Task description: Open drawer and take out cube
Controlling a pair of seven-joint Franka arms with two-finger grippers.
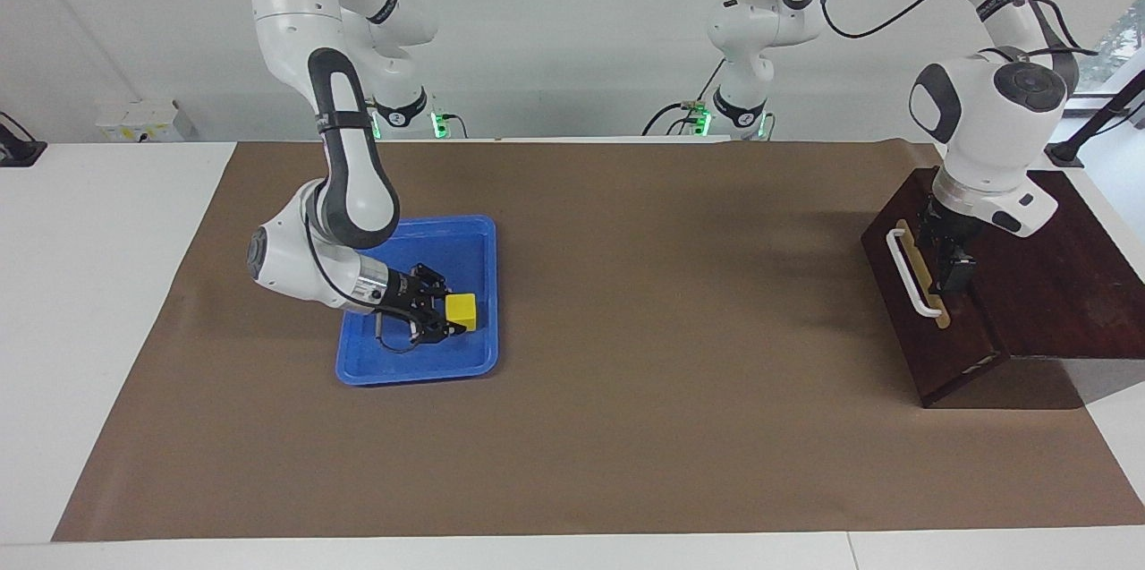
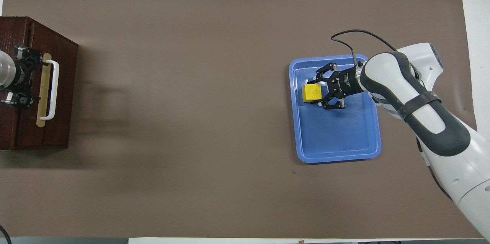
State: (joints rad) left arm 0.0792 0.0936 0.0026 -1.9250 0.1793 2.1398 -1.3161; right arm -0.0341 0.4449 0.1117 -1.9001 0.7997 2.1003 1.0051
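The dark brown drawer is shut flush in its wooden box at the left arm's end of the table, its white handle facing the table's middle. My left gripper stands open at the top edge of the drawer front, just inboard of the handle and gripping nothing. The yellow cube sits flat in the blue tray. My right gripper is low in the tray with the cube right at its tip; whether it grips the cube does not show.
The wooden box takes up the table edge at the left arm's end. A brown mat covers the table between box and tray. The right arm's forearm slants over the tray's edge.
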